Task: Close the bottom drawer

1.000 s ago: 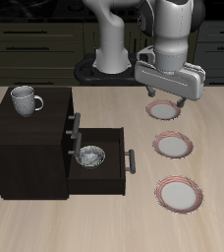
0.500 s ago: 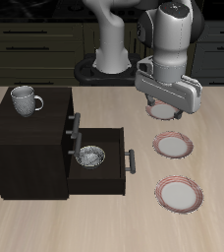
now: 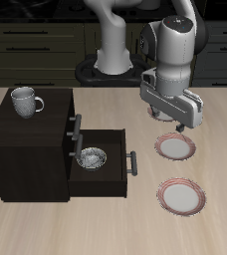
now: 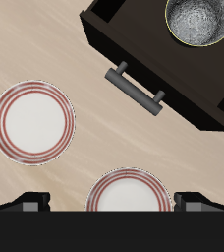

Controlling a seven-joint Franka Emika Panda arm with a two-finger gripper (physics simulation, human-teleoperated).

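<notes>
On a pale wood table (image 3: 106, 224), the bottom drawer (image 3: 104, 169) stands pulled out at lower centre, bowl (image 3: 92, 157) inside. My claw (image 3: 168, 120), fingers spread and empty, hovers above the plates (image 3: 175, 147), beyond the handle (image 4: 135, 87) I must push.

Dark-brown bottom drawer (image 3: 108, 185), grey handle (image 4: 136, 87); white plates (image 4: 31, 121) red-rimmed.

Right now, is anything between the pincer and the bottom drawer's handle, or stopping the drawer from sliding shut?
Nothing visible. The pincer hangs above the plates, with bare table up to the handle. The bowl sits wholly inside the open bottom drawer, below its rim.
</notes>
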